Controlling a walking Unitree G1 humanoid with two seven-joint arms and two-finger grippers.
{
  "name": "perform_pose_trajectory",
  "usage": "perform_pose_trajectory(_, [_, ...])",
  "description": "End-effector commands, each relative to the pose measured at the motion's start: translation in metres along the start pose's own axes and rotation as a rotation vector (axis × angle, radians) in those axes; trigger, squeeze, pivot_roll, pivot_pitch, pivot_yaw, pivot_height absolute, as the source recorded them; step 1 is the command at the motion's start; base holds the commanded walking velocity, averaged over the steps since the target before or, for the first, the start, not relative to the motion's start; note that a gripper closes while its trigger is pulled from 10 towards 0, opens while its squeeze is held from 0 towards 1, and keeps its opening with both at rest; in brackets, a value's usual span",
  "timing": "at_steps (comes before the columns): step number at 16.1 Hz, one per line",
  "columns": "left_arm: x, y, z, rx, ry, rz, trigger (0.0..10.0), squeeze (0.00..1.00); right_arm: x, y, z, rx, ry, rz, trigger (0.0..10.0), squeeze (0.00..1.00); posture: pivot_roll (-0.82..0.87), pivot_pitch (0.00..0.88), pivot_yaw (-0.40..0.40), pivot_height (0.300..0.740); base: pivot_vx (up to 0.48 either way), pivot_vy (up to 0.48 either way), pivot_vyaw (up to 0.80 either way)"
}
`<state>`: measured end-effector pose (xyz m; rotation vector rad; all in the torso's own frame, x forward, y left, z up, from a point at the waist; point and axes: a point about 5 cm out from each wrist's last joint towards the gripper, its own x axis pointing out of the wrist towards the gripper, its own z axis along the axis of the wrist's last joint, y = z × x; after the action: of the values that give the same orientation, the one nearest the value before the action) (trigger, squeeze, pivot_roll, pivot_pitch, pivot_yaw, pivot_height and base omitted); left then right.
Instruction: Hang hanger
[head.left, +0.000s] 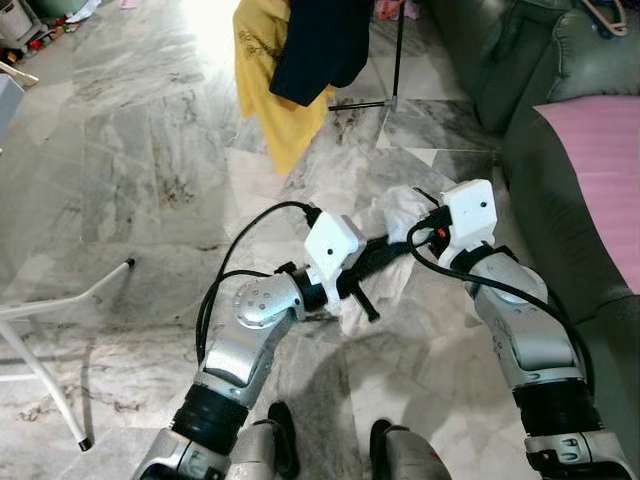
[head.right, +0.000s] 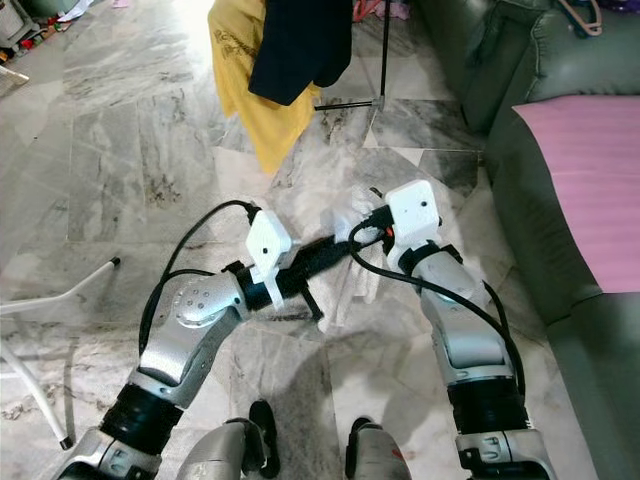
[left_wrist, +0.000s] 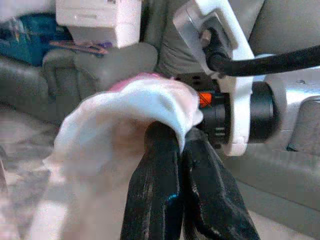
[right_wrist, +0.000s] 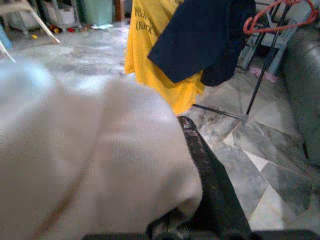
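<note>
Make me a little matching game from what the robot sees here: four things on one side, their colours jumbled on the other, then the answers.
Things:
1. Cloth held between the two claws
2. Longer hanging shirt
3. Cushion on the sofa
4. Hanger seen from the right wrist

Colours:
A. pink
B. red
C. white
D. yellow

Pairs: 1-C, 2-D, 3-A, 4-B

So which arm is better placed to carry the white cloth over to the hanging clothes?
Probably the right: its gripper lies under the white cloth, nearer the yellow and navy hanging garments. The left gripper also pinches the cloth, fingers closed.
</note>
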<state>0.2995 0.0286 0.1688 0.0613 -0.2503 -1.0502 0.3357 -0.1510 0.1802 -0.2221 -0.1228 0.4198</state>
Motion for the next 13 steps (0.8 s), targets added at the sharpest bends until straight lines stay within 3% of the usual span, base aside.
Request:
perform_pose_trajectory(1, [-0.011,0.010,-0.023,-0.010,0.101,0.113,10.0,1.00,0.002,0.005,0.030,-0.009,-0.131,0.043,0.0,0.00,-0.21,0.235,0.048,0.740,0.000,0.000,0.00])
perform_pose_trajectory(3, [-0.017,0.018,-0.023,0.105,0.097,0.174,10.0,1.00,-0.001,0.006,0.032,0.000,-0.140,0.054,0.0,0.00,-0.21,0.236,0.050,0.740,0.000,0.000,0.00])
perform_pose_trajectory(6, [-0.028,0.040,-0.017,0.161,0.042,0.361,10.0,1.00,-0.003,0.005,0.033,0.027,-0.146,0.066,0.0,0.00,-0.21,0.237,0.055,0.740,0.000,0.000,0.00])
perform_pose_trajectory(9, [-0.040,0.052,-0.028,0.141,0.074,0.454,10.0,1.00,-0.003,0.004,0.042,0.030,-0.172,0.102,0.0,0.00,-0.21,0.235,0.055,0.740,0.000,0.000,0.00])
perform_pose_trajectory(13, [-0.063,0.049,-0.066,0.109,0.211,0.506,10.0,1.00,-0.002,0.005,0.059,0.065,-0.227,0.140,0.0,0.00,-0.22,0.234,0.054,0.740,0.000,0.000,0.00])
